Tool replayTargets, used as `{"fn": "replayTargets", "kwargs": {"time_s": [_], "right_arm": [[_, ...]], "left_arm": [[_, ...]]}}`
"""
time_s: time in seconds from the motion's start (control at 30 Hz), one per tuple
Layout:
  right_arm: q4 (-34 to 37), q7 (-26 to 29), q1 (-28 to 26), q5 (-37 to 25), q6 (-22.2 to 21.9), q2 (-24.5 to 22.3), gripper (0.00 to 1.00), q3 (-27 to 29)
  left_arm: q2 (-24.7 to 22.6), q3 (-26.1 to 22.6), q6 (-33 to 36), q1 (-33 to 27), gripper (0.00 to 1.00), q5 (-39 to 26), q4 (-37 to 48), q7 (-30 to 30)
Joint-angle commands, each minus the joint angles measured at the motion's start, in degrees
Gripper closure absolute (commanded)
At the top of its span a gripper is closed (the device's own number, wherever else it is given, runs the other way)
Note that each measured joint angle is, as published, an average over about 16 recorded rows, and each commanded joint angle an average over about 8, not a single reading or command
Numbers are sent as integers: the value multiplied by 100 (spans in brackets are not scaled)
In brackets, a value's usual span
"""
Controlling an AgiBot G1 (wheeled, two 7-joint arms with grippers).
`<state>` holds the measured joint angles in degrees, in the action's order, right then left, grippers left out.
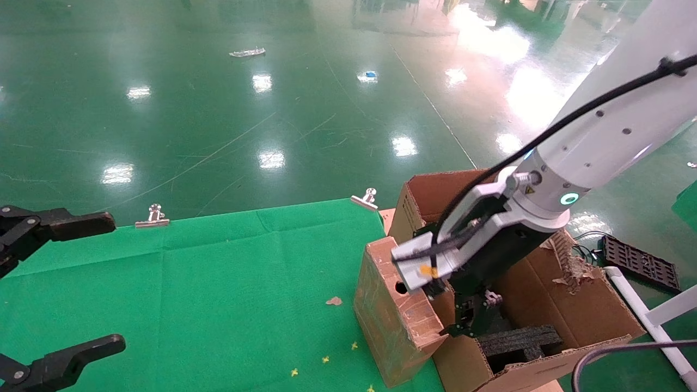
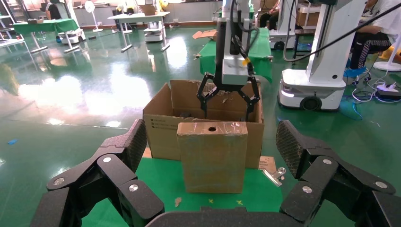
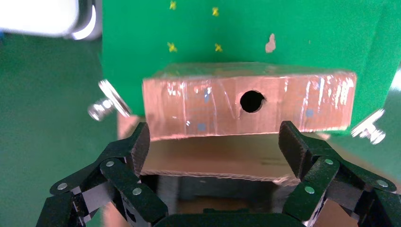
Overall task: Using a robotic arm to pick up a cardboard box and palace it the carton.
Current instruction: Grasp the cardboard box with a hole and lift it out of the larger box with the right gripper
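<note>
The small brown cardboard box (image 1: 393, 313) stands upright on the green cloth at the table's right edge, its round hole facing up; it also shows in the left wrist view (image 2: 213, 158) and the right wrist view (image 3: 203, 113). The large carton (image 1: 577, 316) stands right behind it, off the table (image 2: 161, 127). The white robotic arm (image 1: 599, 141) reaches down, and my right gripper (image 1: 468, 321) hangs open and empty above the carton's wall (image 3: 213, 156) next to the small box. My left gripper (image 1: 109, 283) is open and empty at the table's left edge, facing the box (image 2: 213, 142).
Black foam (image 1: 520, 340) lies on the carton's floor. Metal clips (image 1: 152, 215) (image 1: 366, 198) hold the green cloth (image 1: 190, 294) at the far edge. A black grid tray (image 1: 640, 261) and a white frame (image 1: 653, 321) are on the floor at right.
</note>
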<state>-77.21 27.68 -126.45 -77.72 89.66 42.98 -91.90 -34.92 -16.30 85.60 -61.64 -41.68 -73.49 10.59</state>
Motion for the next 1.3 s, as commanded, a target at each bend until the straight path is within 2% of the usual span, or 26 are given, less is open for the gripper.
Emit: {"fn": "replayTargets", "kwargs": {"time_s": [0.03,0.27,0.37,0.5,0.77,0.8,0.87,1.03,1.07,1.13,1.3], "right_arm": [[16,150,-130,123,-5,20,0,-141],[208,3189,-360,112,-170,207,0,-536],[368,4136,-313,326,-262,196,0,-562],[647,4757,-175,633,-332,180,0,-559],[922,4996,97,627,-408,433,1,-684],[926,5024,128,595,-423,469,6,-708],[918,5073,184,535,-454,530,26,-749],[807,5183,260,368,-530,625,88,-832],[775,5207,268,340,-543,634,95,-844],[710,5255,280,293,-565,647,100,-865],[579,5356,316,203,-606,652,100,-913]], "left_arm": [[0,-1,0,0,0,1,0,0],[1,-4,-2,-1,0,2,0,-2],[2,-5,-2,-1,0,3,0,-2],[3,-6,-3,-1,0,4,0,-3],[4,-10,-4,-2,0,7,0,-5],[4,-10,-4,-2,0,7,0,-5],[4,-11,-5,-2,0,7,0,-5],[5,-13,-6,-3,2,9,0,-6],[5,-13,-6,-3,6,9,0,-7],[6,-14,-6,-3,22,10,0,-7],[7,-16,-7,-3,75,11,0,-8]]}}
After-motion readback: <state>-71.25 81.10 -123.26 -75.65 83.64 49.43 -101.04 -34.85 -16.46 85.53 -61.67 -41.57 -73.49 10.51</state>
